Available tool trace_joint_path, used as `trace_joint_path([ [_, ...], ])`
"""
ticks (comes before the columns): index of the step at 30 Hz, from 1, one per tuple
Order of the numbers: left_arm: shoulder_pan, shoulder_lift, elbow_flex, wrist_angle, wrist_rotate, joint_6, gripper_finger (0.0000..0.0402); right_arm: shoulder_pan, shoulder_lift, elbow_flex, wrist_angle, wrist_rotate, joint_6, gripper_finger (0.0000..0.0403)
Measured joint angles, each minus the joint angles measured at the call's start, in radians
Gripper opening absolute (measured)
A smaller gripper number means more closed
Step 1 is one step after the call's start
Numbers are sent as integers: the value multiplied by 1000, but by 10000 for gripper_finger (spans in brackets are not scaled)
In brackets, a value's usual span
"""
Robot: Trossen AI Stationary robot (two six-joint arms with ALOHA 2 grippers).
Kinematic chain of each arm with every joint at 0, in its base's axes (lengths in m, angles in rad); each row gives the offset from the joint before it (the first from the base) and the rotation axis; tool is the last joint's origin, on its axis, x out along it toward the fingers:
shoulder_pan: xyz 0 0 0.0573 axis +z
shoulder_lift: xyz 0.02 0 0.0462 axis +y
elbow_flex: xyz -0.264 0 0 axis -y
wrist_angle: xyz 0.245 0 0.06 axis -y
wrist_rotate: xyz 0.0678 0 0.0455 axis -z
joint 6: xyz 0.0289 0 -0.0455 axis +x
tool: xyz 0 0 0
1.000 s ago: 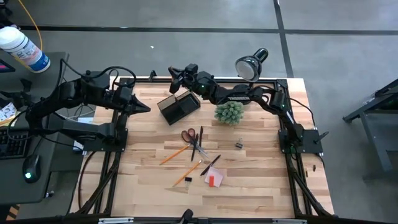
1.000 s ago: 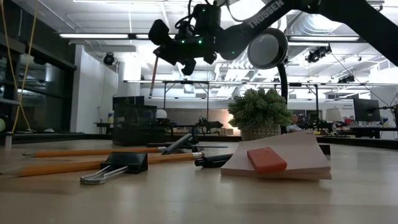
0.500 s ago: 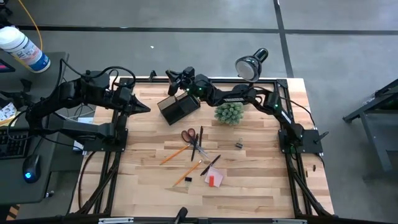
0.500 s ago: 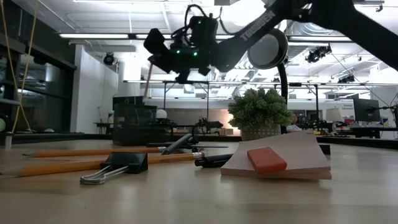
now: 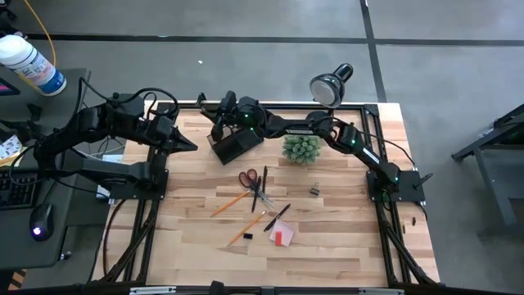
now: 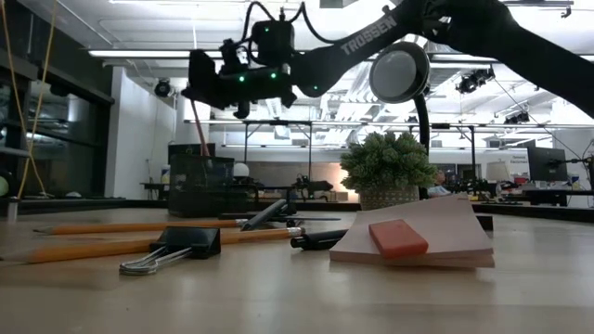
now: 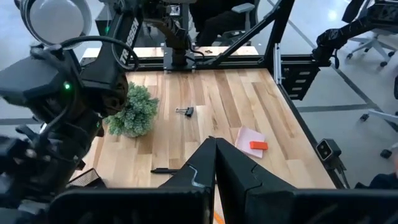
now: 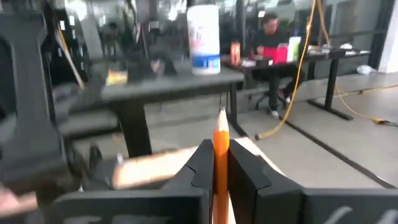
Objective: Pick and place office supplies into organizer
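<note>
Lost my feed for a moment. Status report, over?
Right tool shut on pencil, above organizer. Left tool shut, empty, waiting at table's left edge. Plant beside organizer, not in the way.

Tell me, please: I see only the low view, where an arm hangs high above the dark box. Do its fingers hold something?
Observer: Yes. The right wrist view shows the right gripper shut on an orange pencil, which sticks out past the fingers.
Operator: Is it really above the box, not behind it?
Observer: In the high view it is over the left end of the organizer, close to the rim.
Operator: And where is the other arm?
Observer: The left gripper waits at the left edge of the table, fingers shut, holding nothing.
</note>
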Motion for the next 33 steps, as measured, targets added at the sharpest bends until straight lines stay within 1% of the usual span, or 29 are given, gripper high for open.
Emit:
trace_joint_path([
  [6,0,0,0,0,0,24,1,-9,1,0,-90,-54,-69,26],
  [11,0,0,0,0,0,26,1,-10,1,0,-90,-70,-68,30],
  [17,0,0,0,0,0,27,1,-10,1,0,-87,-106,-73,67],
  [25,0,0,0,0,0,50,1,-2,1,0,-87,-117,-108,110],
  [29,0,0,0,0,0,50,1,-2,1,-1,-88,-169,-58,125],
  [33,0,0,0,-1,0,50,1,1,-32,-2,-162,-222,43,130],
])
